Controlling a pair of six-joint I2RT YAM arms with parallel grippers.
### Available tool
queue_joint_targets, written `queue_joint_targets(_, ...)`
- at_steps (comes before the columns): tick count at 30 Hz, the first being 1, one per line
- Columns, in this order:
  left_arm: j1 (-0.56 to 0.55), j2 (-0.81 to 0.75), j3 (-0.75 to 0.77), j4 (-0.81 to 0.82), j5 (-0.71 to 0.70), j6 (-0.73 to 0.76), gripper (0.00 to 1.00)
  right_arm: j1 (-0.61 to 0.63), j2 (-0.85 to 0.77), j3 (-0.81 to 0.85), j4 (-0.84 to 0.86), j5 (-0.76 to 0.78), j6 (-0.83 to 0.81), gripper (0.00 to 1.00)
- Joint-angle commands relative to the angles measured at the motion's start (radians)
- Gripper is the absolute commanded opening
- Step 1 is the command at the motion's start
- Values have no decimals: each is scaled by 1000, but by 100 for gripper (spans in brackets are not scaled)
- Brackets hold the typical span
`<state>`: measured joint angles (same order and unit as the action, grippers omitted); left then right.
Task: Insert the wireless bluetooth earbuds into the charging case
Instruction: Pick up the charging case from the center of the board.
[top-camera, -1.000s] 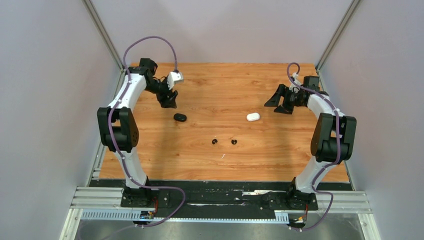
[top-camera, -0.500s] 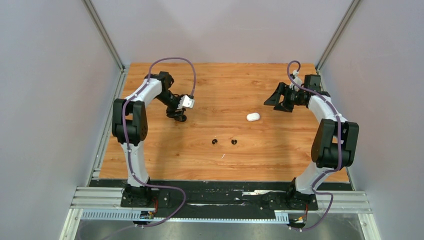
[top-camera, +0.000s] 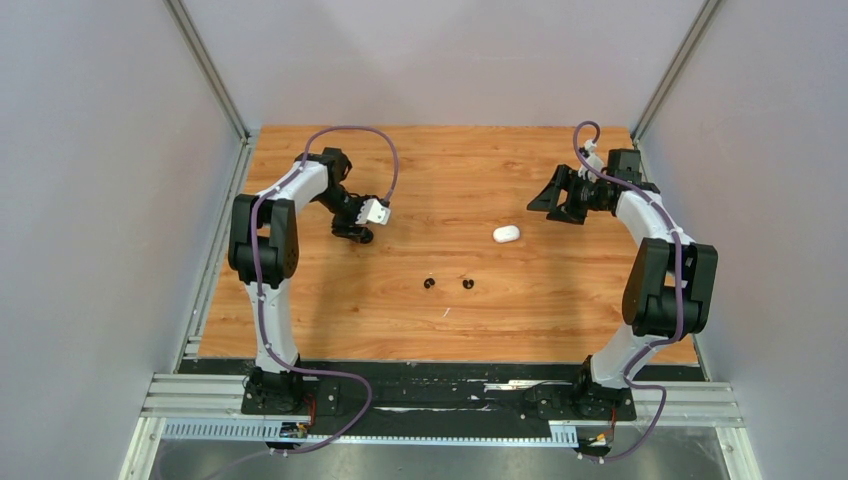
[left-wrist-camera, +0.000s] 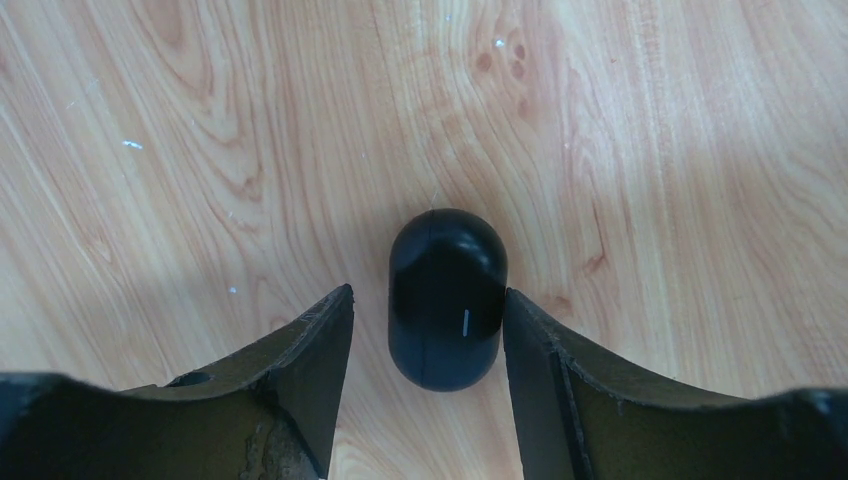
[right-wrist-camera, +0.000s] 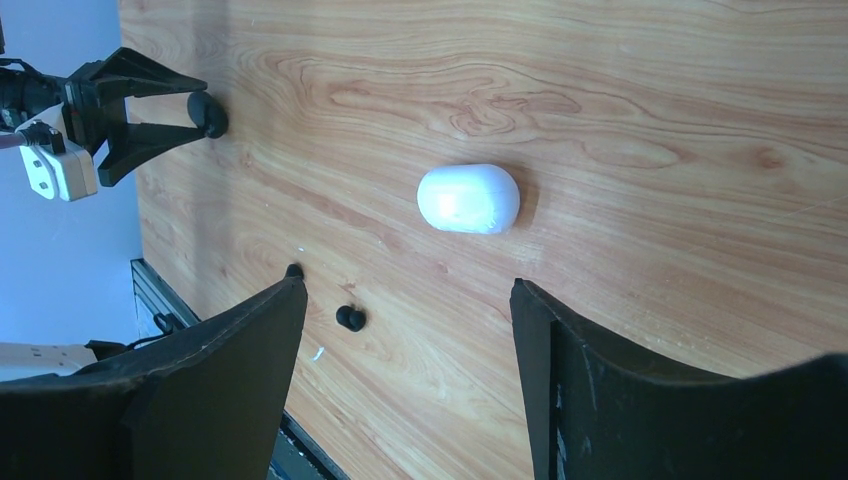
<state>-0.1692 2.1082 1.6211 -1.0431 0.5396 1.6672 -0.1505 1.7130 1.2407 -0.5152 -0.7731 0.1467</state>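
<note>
Wood-grain table between grey walls; left fingers apart astride black case, right fingers apart too.

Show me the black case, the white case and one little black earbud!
black case (left-wrist-camera: 446, 300): left wrist view, middle of its top.
white case (right-wrist-camera: 468, 199): right wrist view, middle of its top.
black earbud (right-wrist-camera: 350, 318): right wrist view, its rounded body.

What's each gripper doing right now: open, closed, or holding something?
Left gripper: open, straddling the black pebble-shaped plastic case, not clamped on it.
Right gripper: open, empty; the white pebble-shaped plastic case lies ahead.
</note>
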Motion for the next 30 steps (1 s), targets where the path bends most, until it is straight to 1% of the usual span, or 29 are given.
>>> queue_joint_targets(1,5,-4,-6,15,-24,33,63,9,-6,32,24,-25,-17,74)
queue_joint_targets(10,10,11,-2,-18,-58,55,56,15,13,57,25,-33,-15,74)
queue_joint_targets(23,19,15,-25,12,-56,28,55,28,11,67,22,-35,-13,74)
queue_joint_targets(27,19,12,-23,20,-35,-2,45,33,8,65,23,-35,-16,74)
queue_joint_targets(28,19,6,-25,21,-30,-15,40,34,6,64,23,-35,-17,74)
queue_joint_targets(30,19,-11,-32,22,-14,-30,34,35,2,64,22,-37,-19,74)
